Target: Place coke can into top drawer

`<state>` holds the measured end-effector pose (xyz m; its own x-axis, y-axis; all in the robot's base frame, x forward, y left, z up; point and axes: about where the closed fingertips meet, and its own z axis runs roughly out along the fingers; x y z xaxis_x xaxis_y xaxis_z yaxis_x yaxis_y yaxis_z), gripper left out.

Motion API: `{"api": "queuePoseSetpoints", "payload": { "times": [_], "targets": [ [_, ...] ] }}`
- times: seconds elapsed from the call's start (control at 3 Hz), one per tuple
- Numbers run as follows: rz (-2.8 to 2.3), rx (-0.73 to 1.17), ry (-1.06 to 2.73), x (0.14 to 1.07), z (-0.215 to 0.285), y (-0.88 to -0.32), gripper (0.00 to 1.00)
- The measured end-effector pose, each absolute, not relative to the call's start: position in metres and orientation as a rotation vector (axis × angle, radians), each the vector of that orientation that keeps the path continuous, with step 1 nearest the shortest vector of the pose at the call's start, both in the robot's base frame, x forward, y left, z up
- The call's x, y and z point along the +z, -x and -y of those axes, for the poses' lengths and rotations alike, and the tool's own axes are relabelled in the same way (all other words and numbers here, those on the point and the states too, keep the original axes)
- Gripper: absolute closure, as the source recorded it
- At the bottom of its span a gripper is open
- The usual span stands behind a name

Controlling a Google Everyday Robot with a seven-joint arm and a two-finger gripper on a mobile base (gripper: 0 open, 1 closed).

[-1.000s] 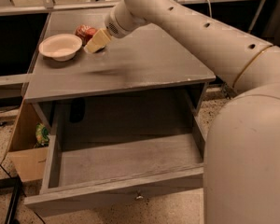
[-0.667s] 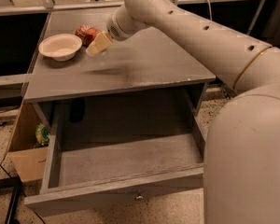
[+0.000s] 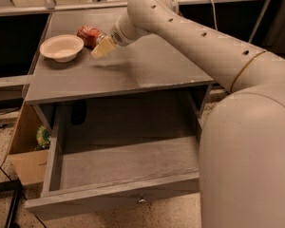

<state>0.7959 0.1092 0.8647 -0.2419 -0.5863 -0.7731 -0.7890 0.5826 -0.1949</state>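
The coke can (image 3: 89, 35), red with white lettering, lies on its side on the grey cabinet top (image 3: 133, 70), just right of the cream bowl. My gripper (image 3: 103, 47) hangs above the cabinet top right next to the can, on its near right side, at the end of my long white arm. The top drawer (image 3: 118, 167) is pulled out wide open below the cabinet top, and its inside is bare. Its front panel with a small metal knob (image 3: 141, 200) faces the camera.
A cream round bowl (image 3: 61, 47) sits at the left of the cabinet top. A cardboard box (image 3: 26, 160) with a green packet (image 3: 42, 137) stands on the floor left of the drawer. My white arm and body fill the right side.
My gripper has moved down and slightly to the right. The can, bowl and drawer have not moved.
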Motion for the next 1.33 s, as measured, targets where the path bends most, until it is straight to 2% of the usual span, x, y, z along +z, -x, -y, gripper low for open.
{"api": "queuePoseSetpoints", "payload": {
  "times": [0.33,0.67,1.0,1.33],
  "targets": [
    [-1.934,0.295,1.103,0.861,-0.112,-0.803,0.32],
    [-1.915,0.297,1.105,0.860,-0.117,-0.811,0.20],
    [-1.905,0.300,1.107,0.860,-0.120,-0.815,0.21],
    [-1.864,0.342,1.127,0.859,-0.144,-0.838,0.24]
  ]
}}
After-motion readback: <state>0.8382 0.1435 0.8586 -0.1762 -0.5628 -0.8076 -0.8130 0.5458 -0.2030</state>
